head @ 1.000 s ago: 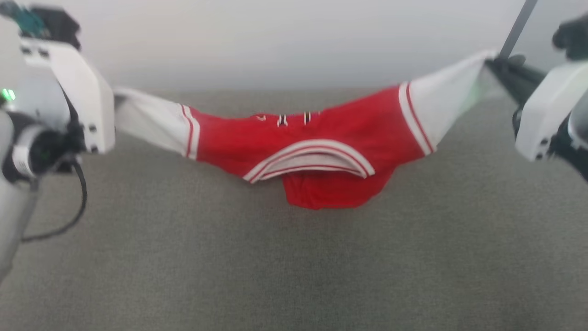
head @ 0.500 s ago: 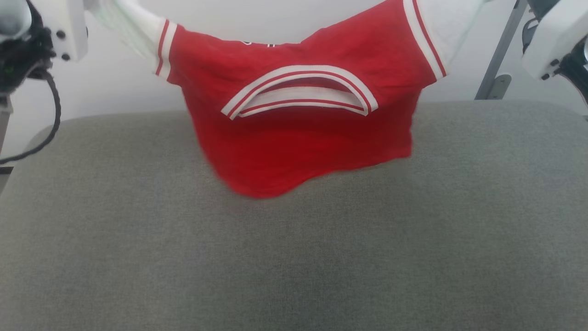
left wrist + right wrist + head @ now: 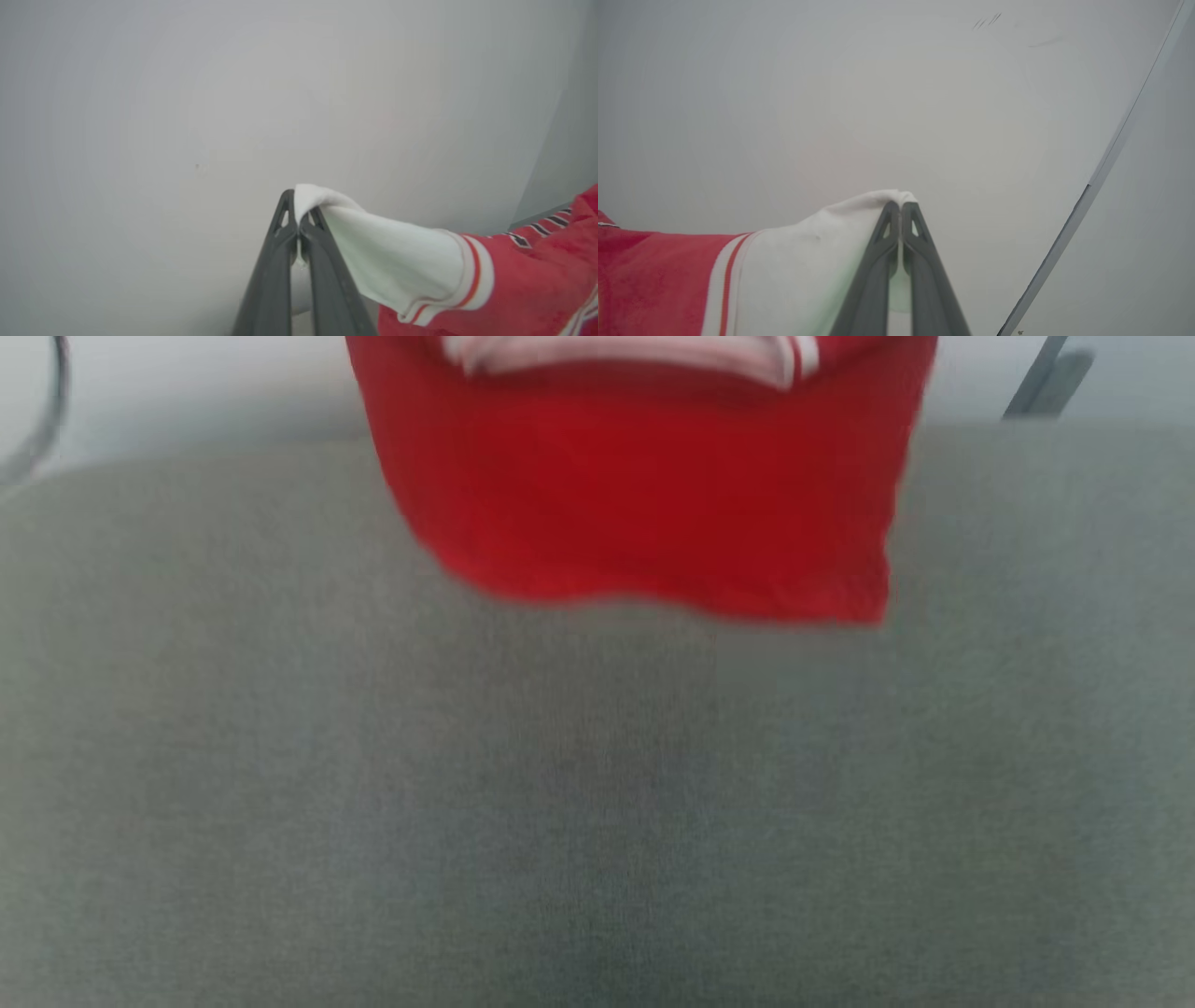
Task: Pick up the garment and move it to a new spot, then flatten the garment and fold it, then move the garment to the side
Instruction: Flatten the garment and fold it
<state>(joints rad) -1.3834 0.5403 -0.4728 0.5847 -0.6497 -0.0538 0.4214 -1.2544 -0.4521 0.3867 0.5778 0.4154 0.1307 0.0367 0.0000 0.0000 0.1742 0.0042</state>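
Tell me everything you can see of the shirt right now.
The shirt is red, soft-looking fabric with white sleeves and red-white striped trim at collar and sleeve seams. It hangs between the claws: left claw shut on one sleeve tip, right claw on the other. Its hem dangles over the grey surface; contact unclear.

The left gripper (image 3: 297,218), two long dark-grey fingers, is clamped tip to tip on a white sleeve of the red jersey garment (image 3: 514,280). The right gripper (image 3: 901,207) pinches the other sleeve likewise.
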